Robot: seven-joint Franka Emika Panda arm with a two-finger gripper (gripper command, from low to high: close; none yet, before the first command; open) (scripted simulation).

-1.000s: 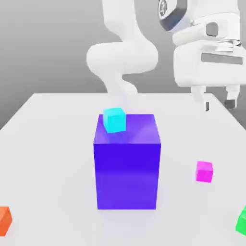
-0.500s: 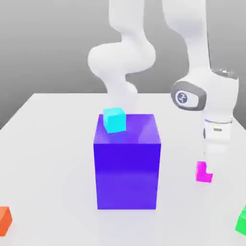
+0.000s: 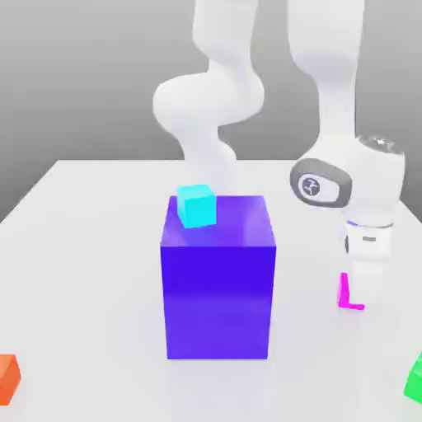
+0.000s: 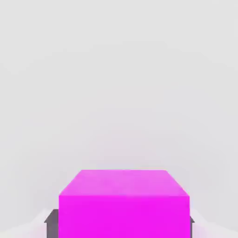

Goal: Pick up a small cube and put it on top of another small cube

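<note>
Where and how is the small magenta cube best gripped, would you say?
I'd grip the small magenta cube by two opposite upright side faces, coming from above: it appears to sit flat on the table, its sides are flat, and the gripper already has one finger beside each.

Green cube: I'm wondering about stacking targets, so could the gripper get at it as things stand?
Probably not yet: the gripper looks closed on the magenta cube, which would likely need setting down before grasping the green cube.

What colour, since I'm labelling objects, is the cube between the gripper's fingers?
Magenta; the cube shows best in the hand view.
</note>
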